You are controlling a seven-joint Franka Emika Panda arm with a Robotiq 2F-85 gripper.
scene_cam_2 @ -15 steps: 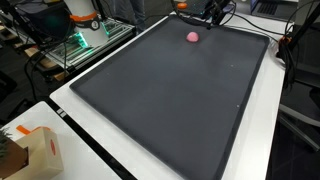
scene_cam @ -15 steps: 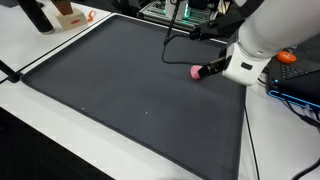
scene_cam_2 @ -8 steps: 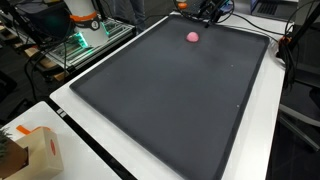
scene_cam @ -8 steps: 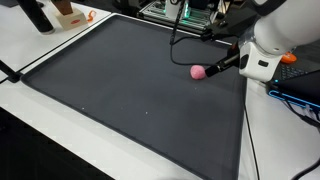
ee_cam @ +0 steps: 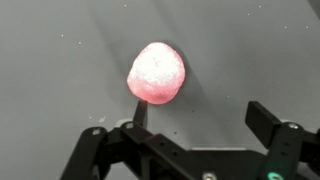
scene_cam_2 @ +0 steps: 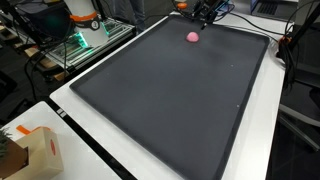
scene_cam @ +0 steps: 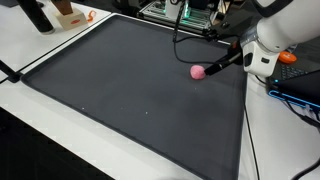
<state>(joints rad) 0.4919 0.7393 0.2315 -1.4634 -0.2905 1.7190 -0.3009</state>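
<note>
Open gripper just short of a pink ball near the mat's edge

Exterior view: pink ball (scene_cam: 198,72) on the dark mat (scene_cam: 120,85), close to the edge on the arm's side and nearer the far corner than the middle; gripper (scene_cam: 213,66) low and slanting in over that edge, tips just beside the ball; black cable (scene_cam: 176,38) looping onto the mat behind. Exterior view from across the mat: ball (scene_cam_2: 192,37) by the far edge, gripper (scene_cam_2: 206,11) just beyond it, long bare stretch of mat (scene_cam_2: 170,100) toward the near corners, cardboard box (scene_cam_2: 36,150) on the white table (scene_cam_2: 118,150) well apart. Wrist view: fingers (ee_cam: 266,118) spread wide, nothing between them; ball (ee_cam: 156,73) roundish with no clear long axis, ahead of the gripper (ee_cam: 200,112) and off-centre, just above the tip of the finger on the picture's left side.
</note>
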